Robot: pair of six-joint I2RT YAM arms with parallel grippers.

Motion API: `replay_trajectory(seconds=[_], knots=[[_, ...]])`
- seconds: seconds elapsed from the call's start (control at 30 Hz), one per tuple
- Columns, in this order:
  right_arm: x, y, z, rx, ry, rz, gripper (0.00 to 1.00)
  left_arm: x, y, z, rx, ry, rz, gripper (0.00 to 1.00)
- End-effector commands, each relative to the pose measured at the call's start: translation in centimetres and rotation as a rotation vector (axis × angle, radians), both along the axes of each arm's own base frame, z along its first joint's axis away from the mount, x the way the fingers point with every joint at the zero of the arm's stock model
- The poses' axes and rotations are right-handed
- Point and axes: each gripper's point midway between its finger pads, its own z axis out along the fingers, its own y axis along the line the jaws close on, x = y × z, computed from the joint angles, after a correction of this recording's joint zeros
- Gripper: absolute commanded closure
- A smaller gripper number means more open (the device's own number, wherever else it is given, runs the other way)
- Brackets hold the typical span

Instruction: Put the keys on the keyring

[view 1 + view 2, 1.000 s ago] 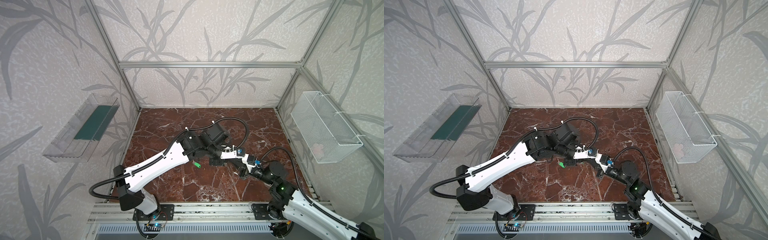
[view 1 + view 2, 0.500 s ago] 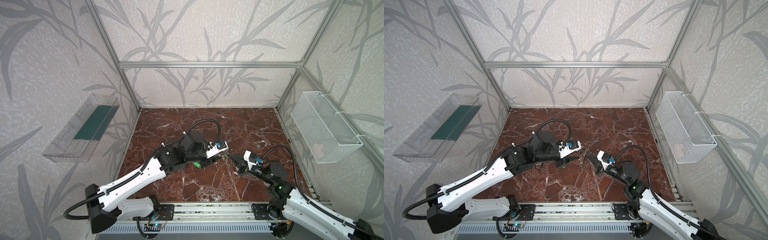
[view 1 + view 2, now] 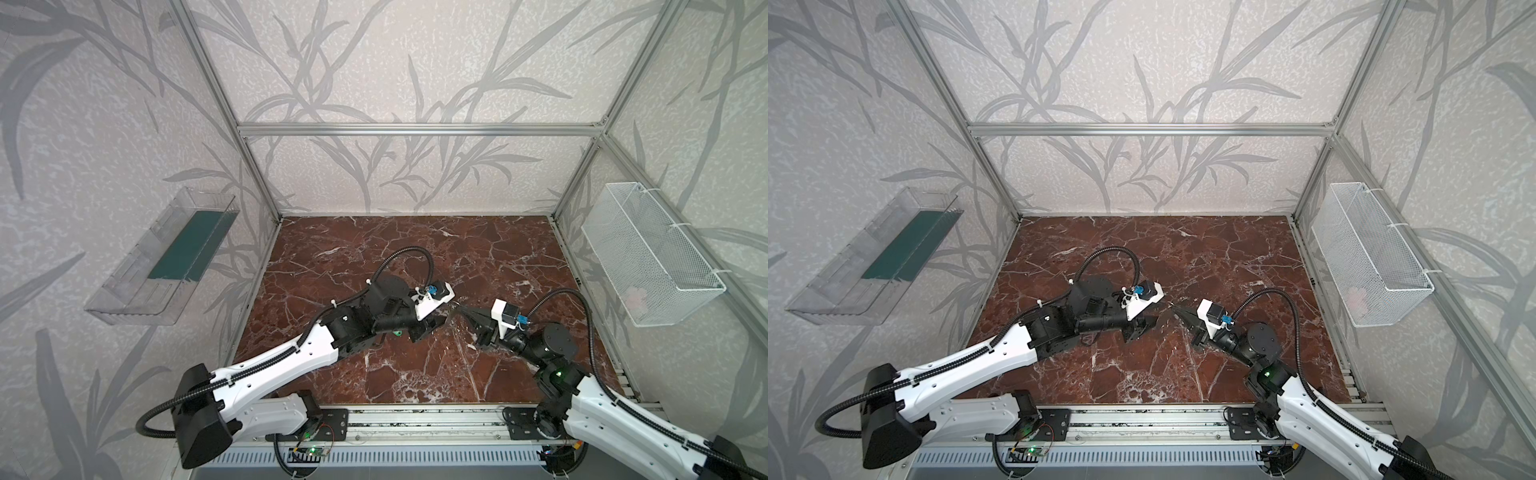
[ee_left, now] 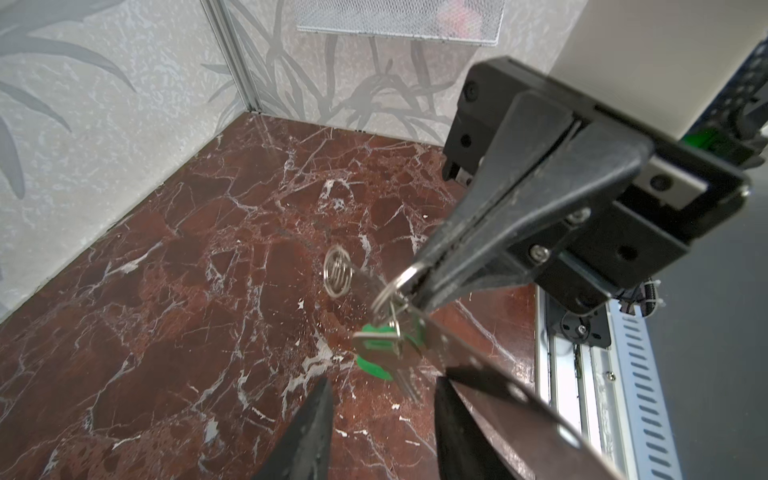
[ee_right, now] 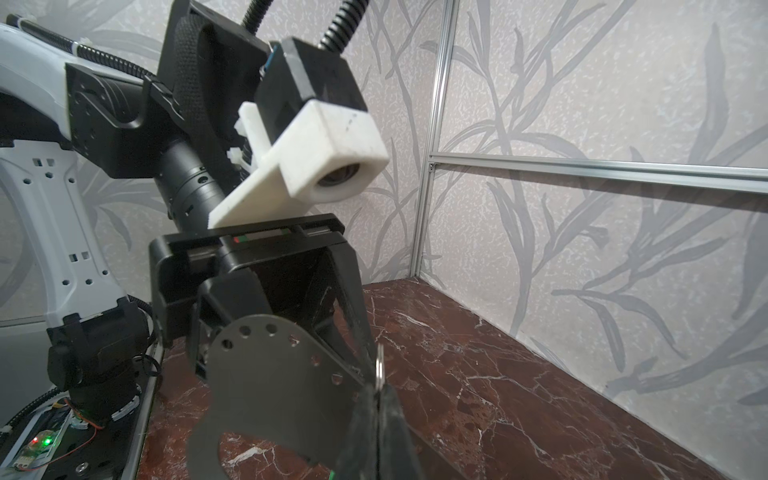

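Desk: red-brown marble, leaf-patterned walls.
Keys: hang downward beside the plate.
Right gripper: clamped on a wire ring.
Left gripper: apart — plate against one finger.

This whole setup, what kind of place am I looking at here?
Most likely a robot test cell, not a home or workshop: an aluminium frame with leaf-patterned wall panels, a marble-look floor, two arms bolted to a front rail, and a wire basket hung on the side.

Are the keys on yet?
Nearly, maybe. Done: green keys hang on a small ring. In hand: the right gripper, jaws shut, pinches that ring beside the grey plate. Left: whether ring and plate are joined isn't visible, so possibly that.
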Motion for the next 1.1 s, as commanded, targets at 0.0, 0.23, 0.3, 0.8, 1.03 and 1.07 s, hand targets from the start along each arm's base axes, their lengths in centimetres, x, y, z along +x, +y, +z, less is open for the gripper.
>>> replay_trajectory(seconds=[0.0, 0.23, 0.3, 0.8, 1.03, 1.07], knots=[[-0.6, -0.5, 2.4, 0.066, -0.057, 0.009, 1.0, -0.4, -1.2, 1.4, -0.1, 0.024, -0.039, 0.58], [-0.5, -0.9, 2.6, 0.086, -0.058, 0.007, 1.0, -0.2, -2.1, -0.2, -0.076, 0.071, -0.046, 0.61], [-0.5, -1.1, 2.6, 0.09, -0.055, 0.007, 1.0, 0.0, -2.1, -0.4, -0.075, 0.072, -0.037, 0.62], [-0.3, -1.8, 2.1, 0.099, -0.047, 0.0, 1.0, 0.4, -2.4, 0.4, -0.099, 0.022, -0.04, 0.9], [-0.3, -2.2, 2.0, 0.108, -0.048, 0.005, 1.0, 0.4, -2.0, 0.8, -0.061, -0.02, -0.044, 0.99], [-0.4, -2.3, 2.0, 0.107, -0.047, 0.007, 1.0, 0.4, -1.9, 1.0, -0.054, -0.029, -0.042, 0.99]])
